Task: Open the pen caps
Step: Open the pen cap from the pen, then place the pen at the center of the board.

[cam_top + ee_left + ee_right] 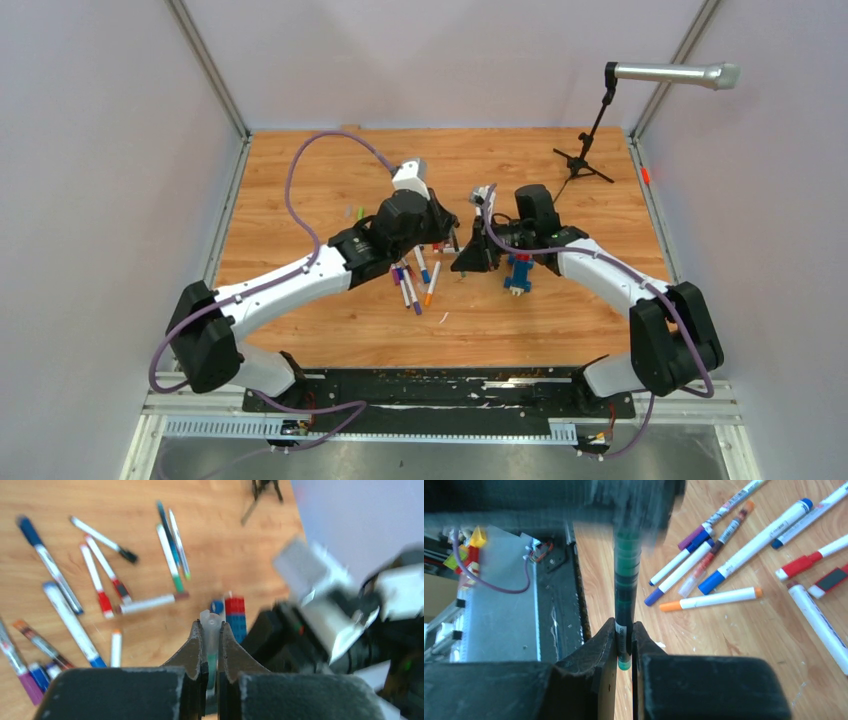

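Both jaws pinching one green pen (626, 580), opposite ends

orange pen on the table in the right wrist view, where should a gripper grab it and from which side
Grip the orange pen on its white barrel, nearer the short orange end, coming straight down with the jaws across it. It lies flat on the table, and there bare wood shows on both sides; elsewhere blue-capped pens crowd it.
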Controlling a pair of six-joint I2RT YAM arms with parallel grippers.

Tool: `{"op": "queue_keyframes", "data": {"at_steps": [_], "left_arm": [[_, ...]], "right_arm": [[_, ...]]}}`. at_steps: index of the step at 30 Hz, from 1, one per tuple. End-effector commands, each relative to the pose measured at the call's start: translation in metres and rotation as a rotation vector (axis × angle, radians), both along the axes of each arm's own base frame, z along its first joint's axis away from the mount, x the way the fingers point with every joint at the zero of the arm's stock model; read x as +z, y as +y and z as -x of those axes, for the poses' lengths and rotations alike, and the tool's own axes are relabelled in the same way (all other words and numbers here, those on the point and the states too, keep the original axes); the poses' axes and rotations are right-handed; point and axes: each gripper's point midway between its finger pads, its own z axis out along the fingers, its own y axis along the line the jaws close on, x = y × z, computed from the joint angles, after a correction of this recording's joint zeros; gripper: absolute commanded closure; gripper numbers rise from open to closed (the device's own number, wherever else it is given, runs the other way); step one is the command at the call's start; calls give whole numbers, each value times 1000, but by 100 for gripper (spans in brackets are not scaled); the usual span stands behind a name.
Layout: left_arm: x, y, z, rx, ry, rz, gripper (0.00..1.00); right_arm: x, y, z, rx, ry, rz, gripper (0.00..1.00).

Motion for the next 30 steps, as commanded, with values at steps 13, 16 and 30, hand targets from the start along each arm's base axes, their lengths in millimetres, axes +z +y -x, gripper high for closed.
{"op": "queue_keyframes", "data": {"at_steps": [13,16,30], "left_arm": [[128,155,-42,492,-364,179,100],[102,165,-27,440,-338,137,100],[1,203,47,300,-216,11,100]], "right_arm": [[-16,14,26,117,-33,76,100],[-19,8,17,96,-73,120,100],[-31,-80,-99,-376,-140,363,100]]}}
